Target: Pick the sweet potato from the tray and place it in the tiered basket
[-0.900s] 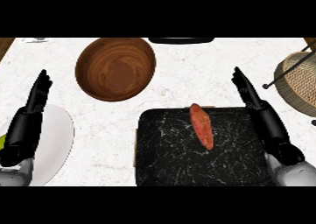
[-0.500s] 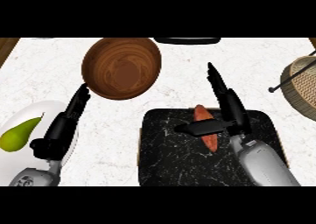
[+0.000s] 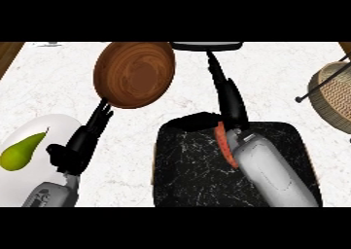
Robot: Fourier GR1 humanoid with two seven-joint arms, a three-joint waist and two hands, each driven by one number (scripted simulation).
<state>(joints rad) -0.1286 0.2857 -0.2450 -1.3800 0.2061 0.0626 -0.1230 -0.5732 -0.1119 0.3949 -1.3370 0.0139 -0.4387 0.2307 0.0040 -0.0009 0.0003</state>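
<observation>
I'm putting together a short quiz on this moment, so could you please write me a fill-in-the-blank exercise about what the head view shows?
1. The sweet potato lies on the black ____.
2. The green pear rests on a white ____.
3. The right hand stretches past the sweet potato with its fingers ____.
4. The wooden bowl sits nearer the robot's ____ hand.

Missing words: tray; plate; straight; left

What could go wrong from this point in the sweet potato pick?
1. The right hand has its fingers stretched straight past the sweet potato, not curled on it, so a grasp may miss.
2. The forearm hides much of the potato on the tray.
3. The tiered basket sits far right, partly out of view.
</observation>
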